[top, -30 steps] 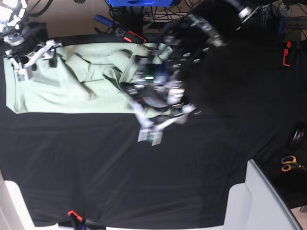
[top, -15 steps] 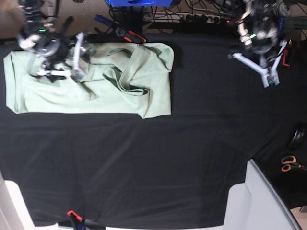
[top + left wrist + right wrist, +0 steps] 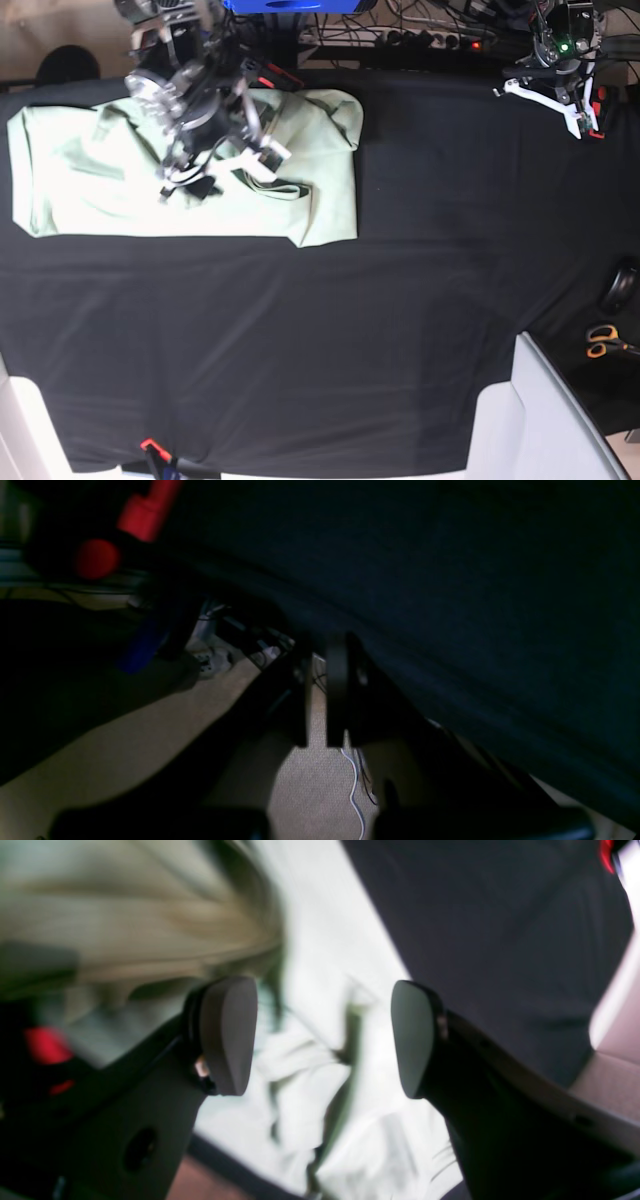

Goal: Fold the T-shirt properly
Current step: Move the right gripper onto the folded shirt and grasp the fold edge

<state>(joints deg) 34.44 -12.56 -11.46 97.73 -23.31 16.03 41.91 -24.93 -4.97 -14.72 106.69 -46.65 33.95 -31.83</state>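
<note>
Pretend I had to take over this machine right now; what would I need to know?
Right gripper: open, fingers spread, holding nothing, above the T-shirt.
Left gripper: fingers nearly together, empty, parked at the table's far right corner, away from the shirt.
T-shirt: lies at the table's far left, a rough rectangle, with a bunched, wrinkled patch under the right gripper.
Done: partly folded.
Left: probably smooth that bunch, then finish folding.

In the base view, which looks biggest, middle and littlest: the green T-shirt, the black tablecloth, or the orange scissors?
1. black tablecloth, biggest by far
2. T-shirt
3. scissors, littlest, at the right edge
</note>
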